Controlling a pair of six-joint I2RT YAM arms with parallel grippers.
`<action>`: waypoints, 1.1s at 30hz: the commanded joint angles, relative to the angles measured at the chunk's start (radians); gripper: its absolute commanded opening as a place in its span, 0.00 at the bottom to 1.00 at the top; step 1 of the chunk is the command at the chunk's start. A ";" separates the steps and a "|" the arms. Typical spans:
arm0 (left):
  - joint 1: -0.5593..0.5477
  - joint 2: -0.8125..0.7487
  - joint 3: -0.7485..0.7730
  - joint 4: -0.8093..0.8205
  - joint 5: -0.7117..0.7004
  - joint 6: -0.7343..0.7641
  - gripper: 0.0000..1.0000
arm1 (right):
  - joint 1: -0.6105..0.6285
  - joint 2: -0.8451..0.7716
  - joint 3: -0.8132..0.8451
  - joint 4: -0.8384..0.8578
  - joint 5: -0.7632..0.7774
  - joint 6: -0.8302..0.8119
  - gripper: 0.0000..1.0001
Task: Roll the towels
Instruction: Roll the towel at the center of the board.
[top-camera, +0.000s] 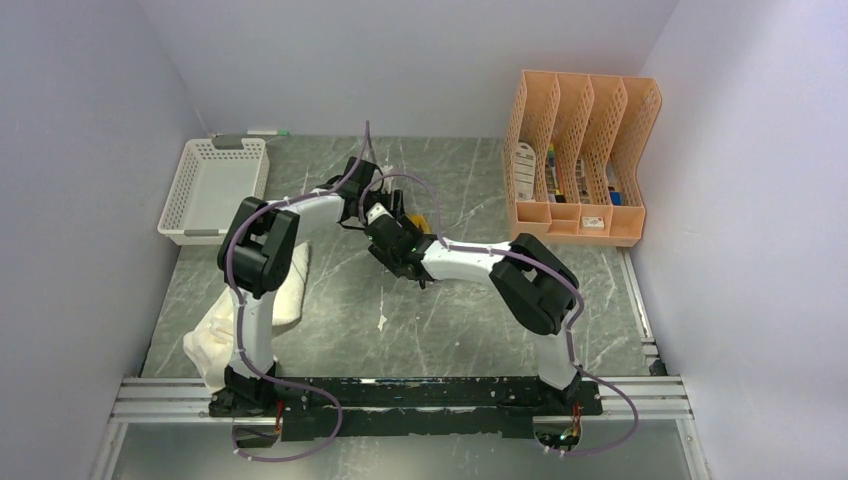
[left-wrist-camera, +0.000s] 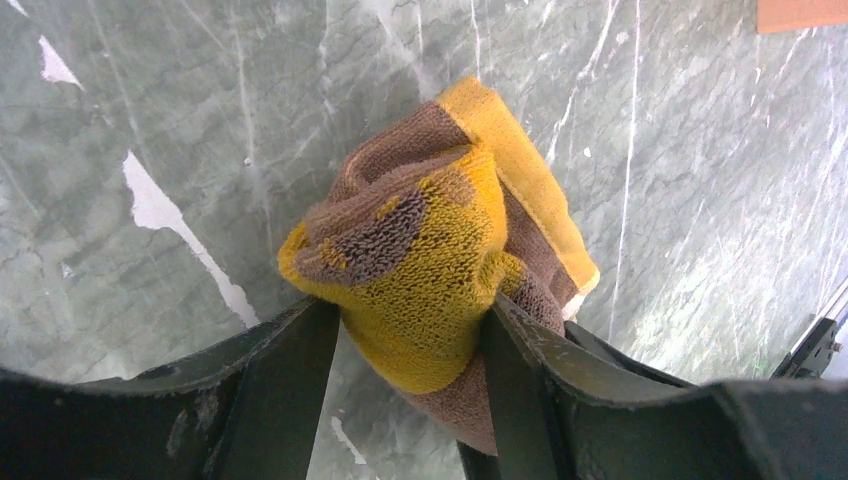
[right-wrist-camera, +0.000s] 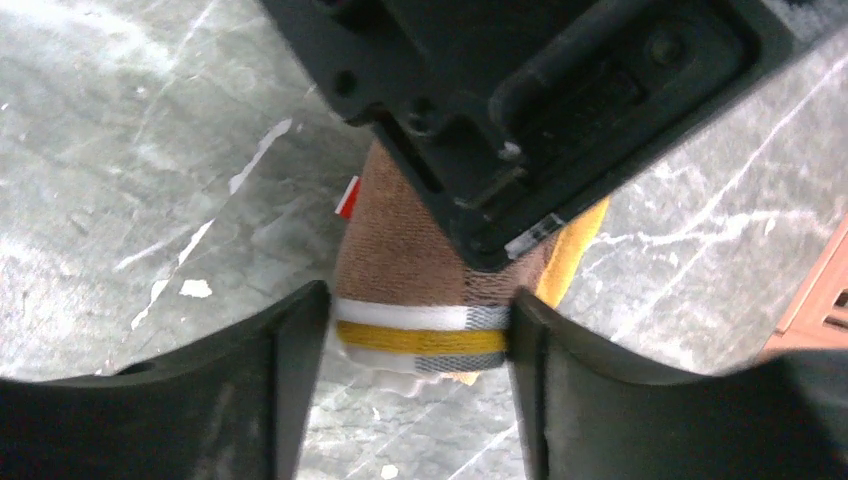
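Mustard towel, brown in patches, sits at the middle of the desk, bunched into a loose roll. The left fingers clamp its 2 sides and the right fingers pinch its striped end. This 1 looks partly rolled, though the arms hide it from above. The cream towel lies crumpled at the near left, not yet rolled.

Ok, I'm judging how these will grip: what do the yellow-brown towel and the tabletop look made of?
The yellow-brown towel looks like soft knitted cloth, matte: its looped stitches show. The tabletop looks like grey-green marble or a marble-print laminate, smooth, with pale veins and white chips; which, I cannot tell.
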 joint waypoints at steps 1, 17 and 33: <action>-0.026 0.118 -0.023 -0.151 -0.028 0.060 0.66 | 0.011 0.031 -0.020 0.041 0.046 0.015 0.46; 0.253 -0.149 -0.167 -0.004 0.198 -0.057 0.68 | -0.105 -0.101 -0.178 0.167 -0.205 0.199 0.20; 0.155 -0.323 -0.537 0.553 0.238 -0.379 0.74 | -0.482 -0.221 -0.579 0.764 -0.995 0.837 0.20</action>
